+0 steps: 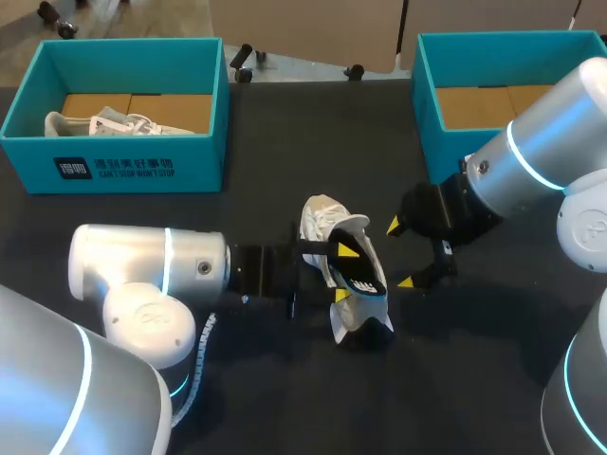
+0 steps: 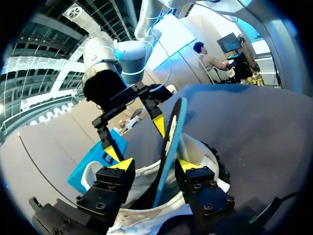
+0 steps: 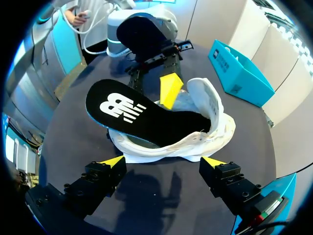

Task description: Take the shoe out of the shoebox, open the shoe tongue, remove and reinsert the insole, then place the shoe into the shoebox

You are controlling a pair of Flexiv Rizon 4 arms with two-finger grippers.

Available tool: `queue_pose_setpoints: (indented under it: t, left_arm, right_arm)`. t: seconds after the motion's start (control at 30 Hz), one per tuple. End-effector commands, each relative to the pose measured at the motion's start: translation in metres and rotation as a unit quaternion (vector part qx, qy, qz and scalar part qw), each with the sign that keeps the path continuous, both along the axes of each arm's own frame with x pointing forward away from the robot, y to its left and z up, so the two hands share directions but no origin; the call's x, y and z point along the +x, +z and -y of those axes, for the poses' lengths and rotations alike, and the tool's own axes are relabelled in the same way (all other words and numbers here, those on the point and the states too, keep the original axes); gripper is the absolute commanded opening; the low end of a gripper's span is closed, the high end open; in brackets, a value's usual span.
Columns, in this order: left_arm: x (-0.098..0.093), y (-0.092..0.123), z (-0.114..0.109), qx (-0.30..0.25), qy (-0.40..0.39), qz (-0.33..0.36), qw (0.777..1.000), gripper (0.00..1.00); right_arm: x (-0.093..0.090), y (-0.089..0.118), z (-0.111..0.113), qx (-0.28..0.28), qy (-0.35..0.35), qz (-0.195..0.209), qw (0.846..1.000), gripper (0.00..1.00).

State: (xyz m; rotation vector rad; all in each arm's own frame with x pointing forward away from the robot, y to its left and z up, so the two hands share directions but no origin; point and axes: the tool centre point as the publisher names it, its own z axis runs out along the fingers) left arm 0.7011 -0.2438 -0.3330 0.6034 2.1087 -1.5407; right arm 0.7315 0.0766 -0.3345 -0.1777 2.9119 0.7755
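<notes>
Shoe (image 1: 327,227) sits on the table (image 1: 474,379) between the two grippers, out of both boxes. Left gripper (image 1: 343,272) is at its opening: fingers part open, one on each side of the raised insole, closing but not yet gripping. The shoe stands by itself, opening turned to the right arm.

Insole (image 3: 146,115) is half out, with the toe end inside the shoe and the logo end free. Can't tell whether this is the removal or the reinsert step.

Right gripper (image 3: 162,160) is wide open and holds nothing. Insole lies just ahead of its jaws, not touching.

Key relation: the insole's long axis runs across the jaw gap, parallel to the line between the tips, flat face toward the wrist. Its free end sits off toward one tip, not centred. Left arm is the nearer one; I'd guess the right has to roll or take the edge to get a pinch.

Surface is flat matte black. Empty box (image 1: 432,104) is off to one side of the right jaws, near. Other box (image 1: 114,171), with a second shoe (image 1: 104,123), is well apart from the left jaws.
</notes>
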Motion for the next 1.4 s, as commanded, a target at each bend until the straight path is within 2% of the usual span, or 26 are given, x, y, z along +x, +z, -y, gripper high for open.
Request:
queue_pose_setpoints:
  t: [0.03,0.1,0.17,0.2,0.23,0.5,0.77,0.93,1.23,1.27,1.3,1.33,1.37,1.4]
  left_arm:
    - [-0.008,0.002,-0.006,0.002,-0.001,-0.001,1.0,0.43]
    - [-0.011,0.001,-0.005,0.005,-0.003,-0.001,1.0,0.34]
    - [-0.011,-0.003,-0.004,0.005,-0.003,-0.003,1.0,0.18]
    - [-0.01,-0.005,-0.003,0.007,-0.002,-0.003,1.0,0.05]
    - [-0.009,-0.008,-0.003,0.01,-0.003,-0.004,1.0,0.0]
    - [0.002,-0.018,0.0,0.038,0.003,0.015,0.999,0.0]
    - [0.016,-0.014,-0.002,0.059,0.019,0.042,0.997,0.0]
    - [0.017,-0.011,-0.003,0.074,0.018,0.046,0.996,0.0]
    - [0.021,-0.02,-0.007,0.087,0.022,0.033,0.995,0.0]
    - [0.021,-0.02,-0.008,0.087,0.023,0.032,0.995,0.07]
    - [0.02,-0.019,-0.008,0.086,0.023,0.032,0.996,0.24]
    - [0.019,-0.016,-0.008,0.079,0.023,0.033,0.996,0.49]
    - [0.018,-0.013,-0.007,0.077,0.021,0.034,0.996,0.57]
    - [0.018,-0.01,-0.006,0.072,0.019,0.037,0.997,0.58]
  right_arm:
    - [-0.001,0.0,0.0,0.0,0.0,0.001,1.0,1.0]
    - [-0.001,0.0,0.0,0.0,0.0,0.001,1.0,1.0]
    - [-0.001,0.0,0.0,0.0,0.0,0.001,1.0,1.0]
    - [-0.001,0.0,0.0,0.0,0.0,0.001,1.0,1.0]
    - [-0.001,0.0,0.0,0.0,0.0,0.001,1.0,1.0]
    - [-0.001,0.0,0.0,0.0,0.0,0.001,1.0,1.0]
    - [-0.001,0.0,0.0,0.0,0.0,0.001,1.0,1.0]
    - [-0.001,0.0,0.0,0.0,0.0,0.001,1.0,1.0]
    - [-0.001,0.0,0.0,0.0,0.0,0.001,1.0,1.0]
    - [-0.001,0.0,0.0,0.0,0.0,0.001,1.0,1.0]
    - [-0.001,0.0,0.0,0.0,0.0,0.001,1.0,1.0]
    - [-0.001,0.0,0.0,0.0,0.0,0.001,1.0,1.0]
    - [-0.001,0.0,0.0,0.0,0.0,0.001,1.0,1.0]
    - [-0.001,0.0,0.0,0.0,0.0,0.001,1.0,1.0]
